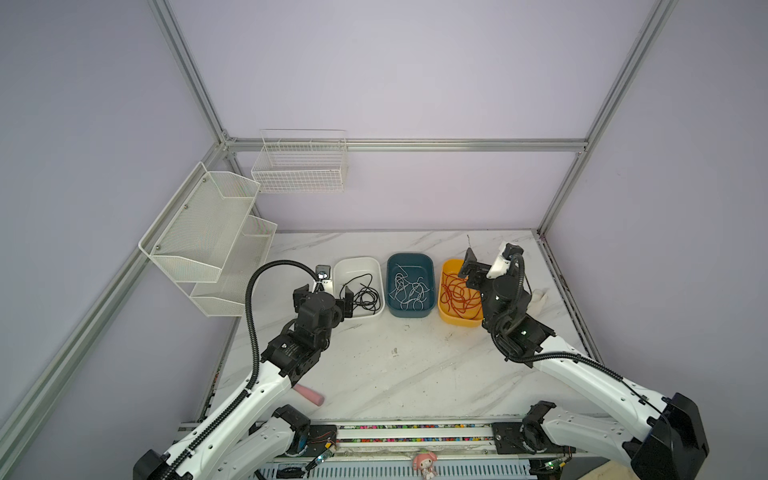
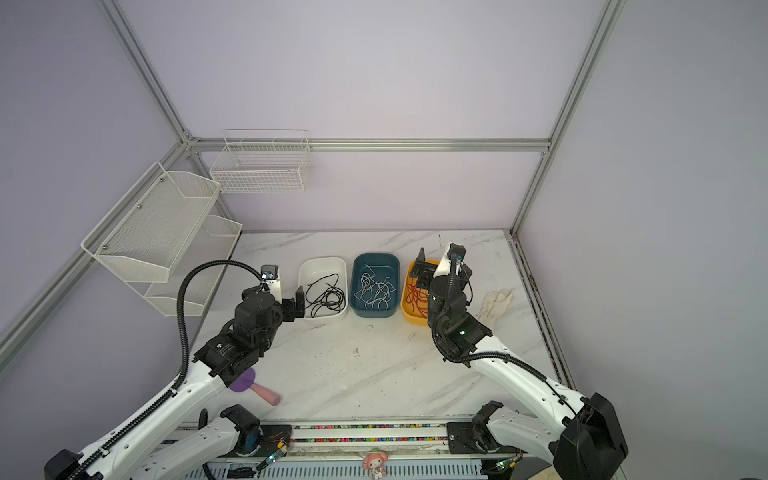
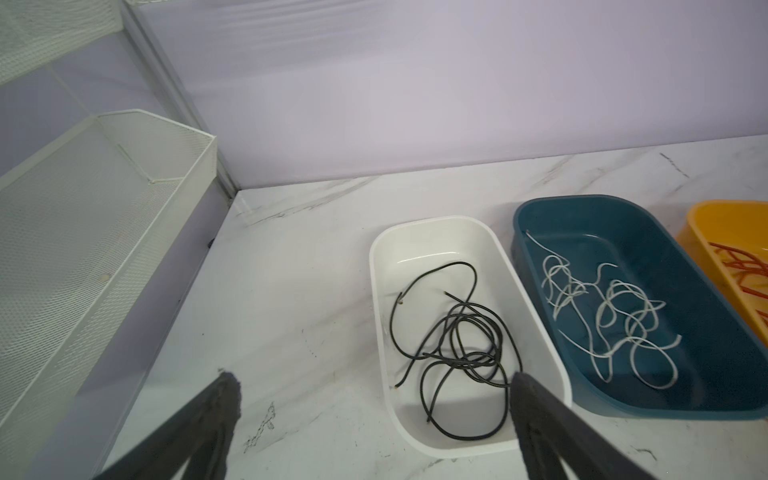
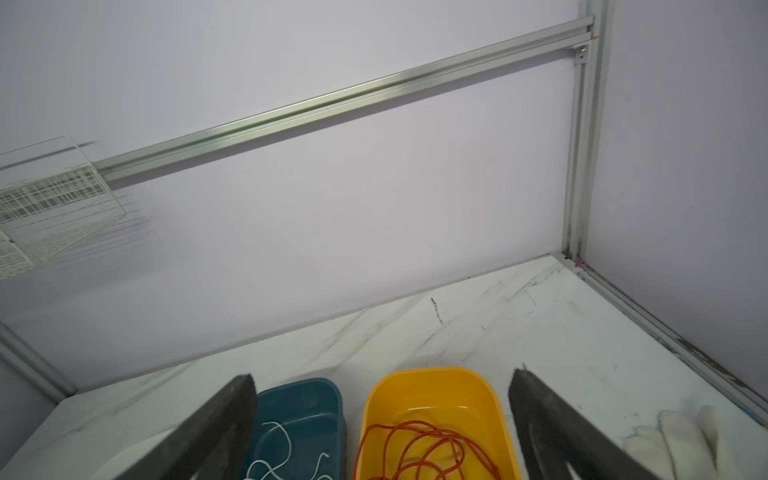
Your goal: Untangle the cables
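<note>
Dark grey jaws of the right gripper [image 4: 382, 378] stand spread and empty above the yellow bin [image 4: 432, 371]. In a top view the red-orange cables [image 1: 457, 295] lie just below them, toward 6 o'clock. The left gripper [image 3: 374, 386] is likewise spread and empty, with the black cables [image 1: 365, 297] at 3 o'clock in the white bin [image 3: 432, 220]. White cables [image 3: 615, 316] occupy the teal bin [image 3: 582, 203] between the other two. Each bin's long axis runs 12 to 6. The colours appear separated, and each arm is nearer its own bin.
</note>
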`<state>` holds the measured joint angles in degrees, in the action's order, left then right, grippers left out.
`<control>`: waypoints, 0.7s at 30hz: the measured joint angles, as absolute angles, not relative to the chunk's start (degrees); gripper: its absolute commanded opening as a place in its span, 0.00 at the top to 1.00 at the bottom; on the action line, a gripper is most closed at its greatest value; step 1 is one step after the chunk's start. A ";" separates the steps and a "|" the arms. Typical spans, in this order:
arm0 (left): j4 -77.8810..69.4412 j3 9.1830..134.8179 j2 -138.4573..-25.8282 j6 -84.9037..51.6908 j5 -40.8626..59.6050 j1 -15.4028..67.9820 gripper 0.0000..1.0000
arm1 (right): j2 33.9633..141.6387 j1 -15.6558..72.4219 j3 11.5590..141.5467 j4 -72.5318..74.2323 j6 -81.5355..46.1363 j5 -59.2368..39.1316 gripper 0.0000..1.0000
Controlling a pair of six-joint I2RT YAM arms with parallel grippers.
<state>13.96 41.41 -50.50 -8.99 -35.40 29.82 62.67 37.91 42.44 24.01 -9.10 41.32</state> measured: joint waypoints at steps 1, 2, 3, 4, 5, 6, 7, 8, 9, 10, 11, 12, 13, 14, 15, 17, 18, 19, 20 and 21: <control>13.30 40.91 -50.59 -8.97 -36.71 29.80 0.00 | 62.74 37.85 40.91 25.39 -8.34 42.33 0.02; 12.36 40.47 -50.65 -8.93 -37.58 29.76 0.00 | 62.94 37.71 39.94 26.55 -7.90 43.03 0.02; 11.25 39.97 -50.76 -8.86 -38.50 29.63 0.00 | 63.24 37.52 39.13 27.59 -7.29 43.68 0.02; 10.09 39.46 -50.85 -8.84 -39.13 29.39 0.00 | 63.68 37.15 38.59 28.53 -6.85 44.14 0.02; 9.17 39.00 -50.92 -8.82 -39.46 28.95 0.00 | 64.12 36.69 38.35 29.43 -6.59 44.47 0.02; 8.01 38.41 -51.11 -8.82 -39.62 28.12 0.00 | 64.64 36.12 38.33 30.17 -6.28 44.97 0.02; 7.03 37.89 -51.42 -8.95 -39.77 26.94 0.00 | 65.21 35.59 38.33 30.94 -6.07 45.36 0.02; 6.39 37.52 -51.72 -9.04 -39.79 25.71 0.00 | 65.47 35.27 38.30 31.31 -5.98 45.58 0.02; 5.61 37.10 -52.18 -9.37 -39.59 23.83 0.00 | 65.60 34.89 38.11 31.79 -5.96 45.74 0.02; 4.69 36.71 -52.69 -9.52 -39.46 21.78 0.00 | 65.56 34.35 37.80 32.23 -6.02 45.80 0.02; 3.77 36.34 -53.12 -9.69 -39.38 20.03 0.00 | 65.45 33.89 37.54 32.53 -6.15 45.78 0.02; 2.37 35.77 -53.60 -9.87 -39.31 17.98 0.00 | 65.23 33.34 37.17 32.80 -6.33 45.74 0.02; 0.69 35.05 -54.02 -9.85 -39.22 16.19 0.00 | 65.01 32.71 36.77 32.88 -6.66 45.80 0.02; -0.95 34.33 -54.33 -9.61 -39.13 14.94 0.00 | 64.79 32.23 36.49 32.93 -7.01 45.87 0.02; -3.25 33.28 -54.76 -9.19 -38.96 13.52 0.00 | 64.64 31.66 36.16 33.15 -7.40 45.98 0.02; -7.79 31.29 -55.88 -7.90 -38.15 10.96 0.00 | 64.51 30.96 35.97 33.28 -8.14 46.02 0.02; -9.98 30.37 -56.73 -7.49 -37.78 9.63 0.00 | 64.51 30.72 35.97 33.43 -8.40 46.02 0.02; -12.34 29.54 -57.87 -7.22 -37.50 8.23 0.00 | 64.51 30.63 35.97 33.50 -8.64 46.00 0.02; -14.48 28.84 -59.00 -6.92 -37.04 7.03 0.00 | 64.51 30.63 35.97 33.58 -8.84 46.00 0.02; -17.21 28.03 -60.38 -6.33 -36.21 5.74 0.00 | 64.58 30.59 35.97 33.67 -9.06 45.93 0.02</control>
<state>-17.21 28.03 -60.38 -6.33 -36.21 5.74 64.58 30.59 35.97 33.67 -9.06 45.93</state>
